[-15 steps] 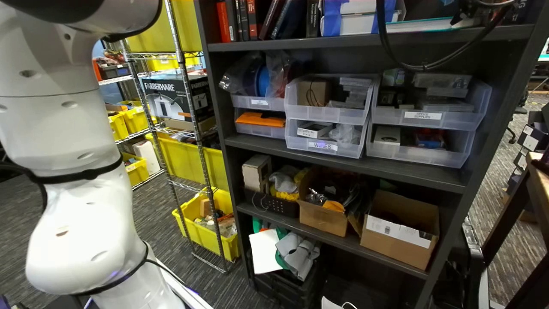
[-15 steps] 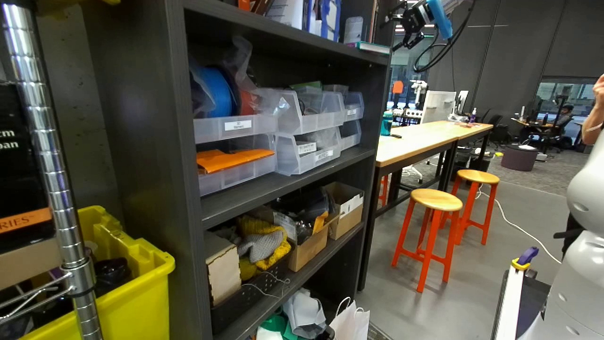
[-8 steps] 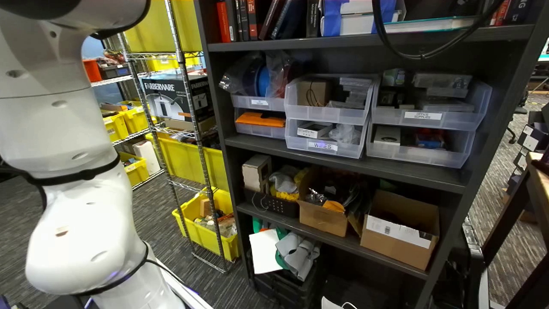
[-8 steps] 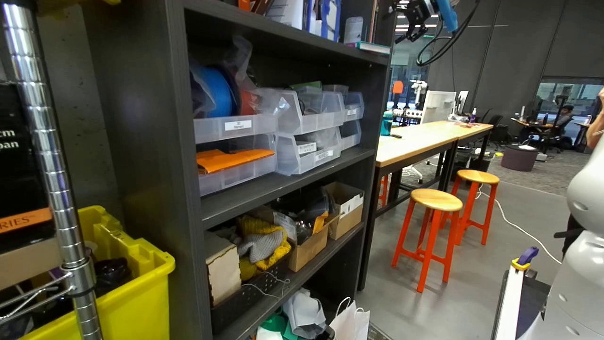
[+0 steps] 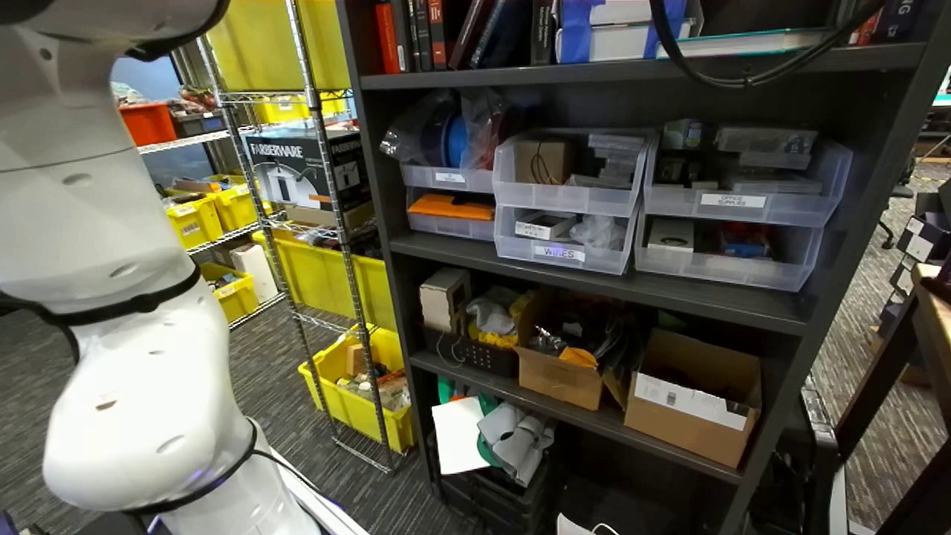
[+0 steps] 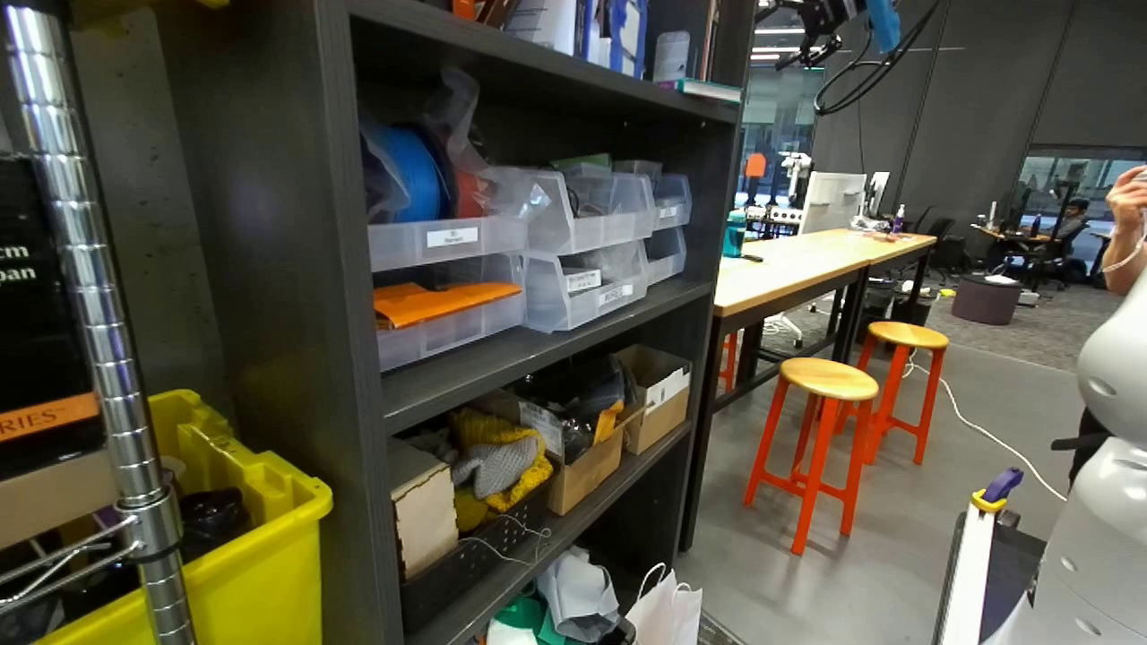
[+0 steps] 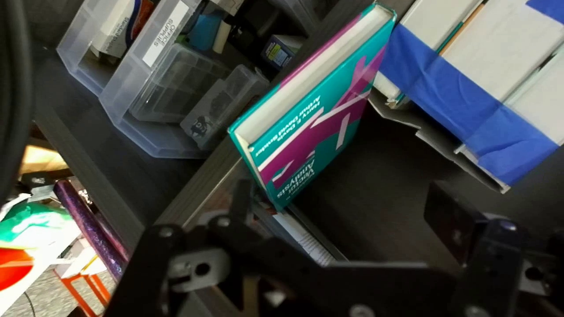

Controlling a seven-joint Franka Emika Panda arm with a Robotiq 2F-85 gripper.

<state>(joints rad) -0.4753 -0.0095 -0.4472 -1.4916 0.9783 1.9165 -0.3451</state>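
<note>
My gripper [image 7: 348,210] is open in the wrist view, its two black fingers wide apart with nothing between them. It also shows at the top of an exterior view [image 6: 781,38], above and to the right of the shelf. A teal and purple book [image 7: 308,127] titled Vector Analysis lies flat on the upper shelf, near the left finger and apart from it. The book also shows in both exterior views [image 5: 743,43] [image 6: 703,90]. White books bound with blue tape [image 7: 467,105] stand beside it. In an exterior view the gripper is above the frame; only its cable [image 5: 732,80] hangs in.
A dark bookshelf [image 5: 579,72] holds clear plastic bins [image 5: 568,199] and cardboard boxes [image 5: 691,401]. A wire rack [image 5: 330,178] with yellow bins stands beside it. A wooden table [image 6: 797,260], stools [image 6: 829,379] and a person's hand [image 6: 1129,202] are on the other side.
The gripper has moved up and away from the shelf, to the right in an exterior view. The upper arm has shifted left and the cable has swung. The book has not moved.
</note>
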